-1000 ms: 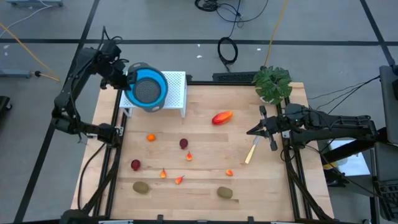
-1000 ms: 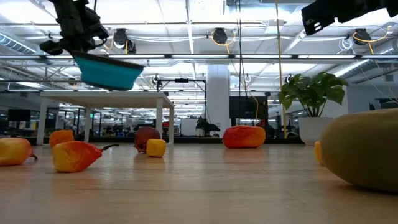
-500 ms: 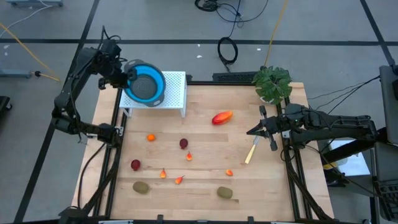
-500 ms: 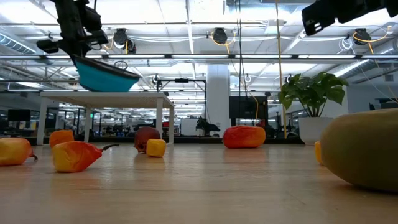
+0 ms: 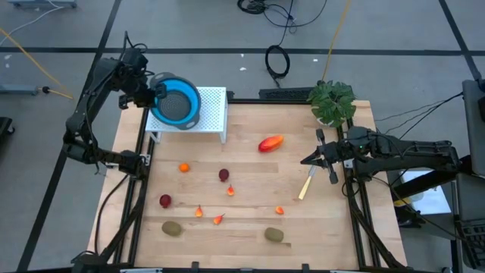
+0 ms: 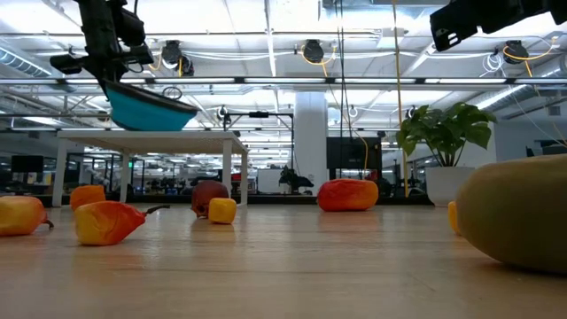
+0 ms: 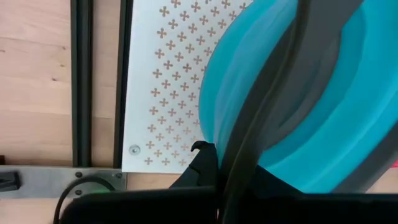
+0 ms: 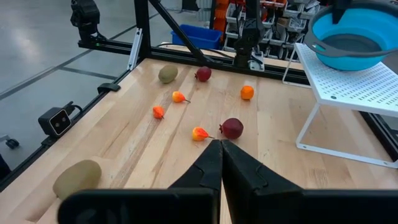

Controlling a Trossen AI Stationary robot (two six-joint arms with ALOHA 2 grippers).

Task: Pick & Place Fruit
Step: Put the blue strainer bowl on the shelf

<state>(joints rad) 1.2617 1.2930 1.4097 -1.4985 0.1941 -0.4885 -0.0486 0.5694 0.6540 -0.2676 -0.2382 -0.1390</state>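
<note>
Toy fruit lies on the wooden table (image 5: 250, 250): a red-orange oval (image 5: 270, 142), an orange ball (image 5: 183, 167), two dark red balls (image 5: 224, 174) (image 5: 165, 200), several orange-red bits such as one (image 5: 230, 190), and two kiwis (image 5: 173, 227) (image 5: 274, 235). My left gripper (image 5: 155, 96) is shut on a blue bowl (image 5: 176, 103) with a grey rim, held tilted just above a white perforated rack (image 5: 214, 114) at the far left. My right gripper (image 5: 317, 158) is shut and holds nothing, raised near the table's right edge. My left gripper pinches the bowl's grey rim (image 7: 239, 149) on the side toward the table's left edge, its fingers (image 7: 202, 163) coming steeply from above. The bowl (image 6: 146, 108) hangs tilted in the hold, apparently clear of the rack top (image 6: 146, 135).
A pale yellow stick (image 5: 307, 184) lies just under my right gripper. A leafy green plant (image 5: 332, 102) stands at the far right corner. Black frame rails (image 5: 144, 174) run along both side edges. The table's middle and near part carry only the scattered fruit.
My left gripper has rolled at the wrist without leaving its place. The blue bowl has tipped more steeply and shifted a little toward the table's left edge, staying above the rack. My right arm has kept still.
</note>
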